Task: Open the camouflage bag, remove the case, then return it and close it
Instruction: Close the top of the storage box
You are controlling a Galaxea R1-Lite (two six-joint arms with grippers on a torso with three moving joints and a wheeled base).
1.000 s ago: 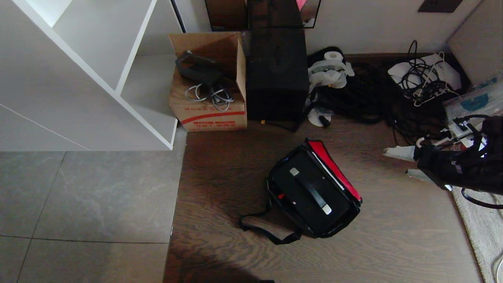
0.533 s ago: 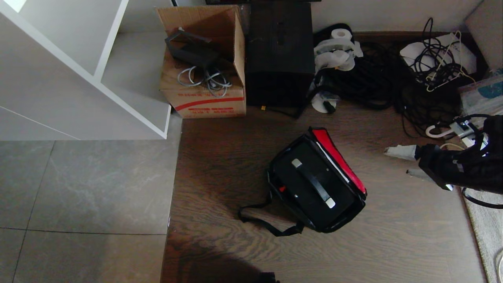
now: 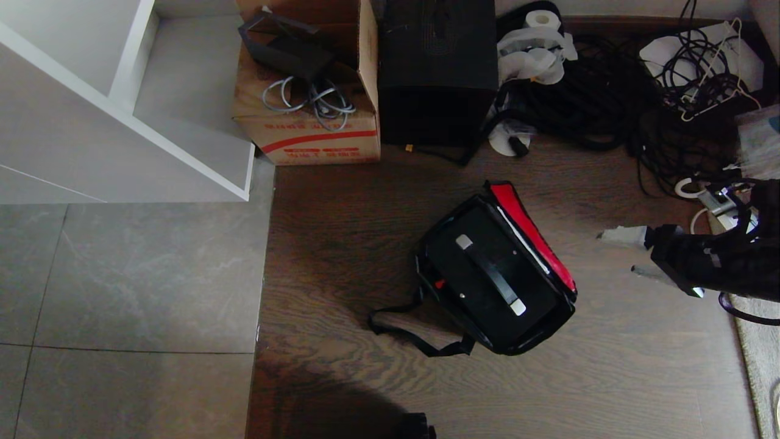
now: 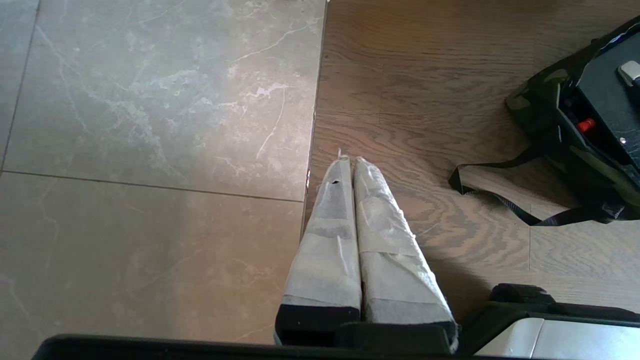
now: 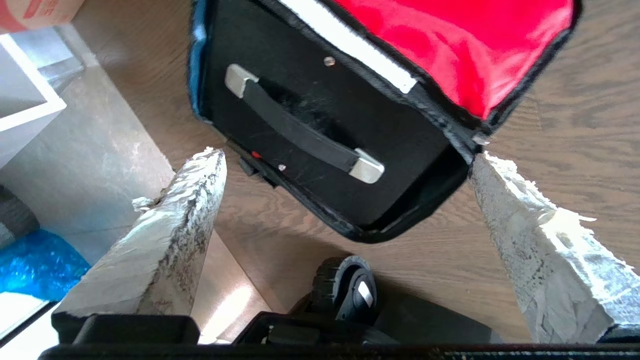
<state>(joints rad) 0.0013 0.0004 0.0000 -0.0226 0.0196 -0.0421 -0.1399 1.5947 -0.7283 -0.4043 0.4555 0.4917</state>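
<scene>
Dark wood-grain flooring (image 3: 341, 244) is filling the middle, meeting grey marbled tiles (image 3: 122, 274) at nine o'clock. A white shelf unit (image 3: 122, 103) is standing at ten o'clock. Daylight is falling across the tiles; a pale rug edge (image 3: 758, 353) is lying at four o'clock.

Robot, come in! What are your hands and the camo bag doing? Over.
Right gripper open, empty, right of camouflage fabric bag. Left gripper shut, parked. Red-lined lid open, flat black hard case inside. Nothing between.
</scene>
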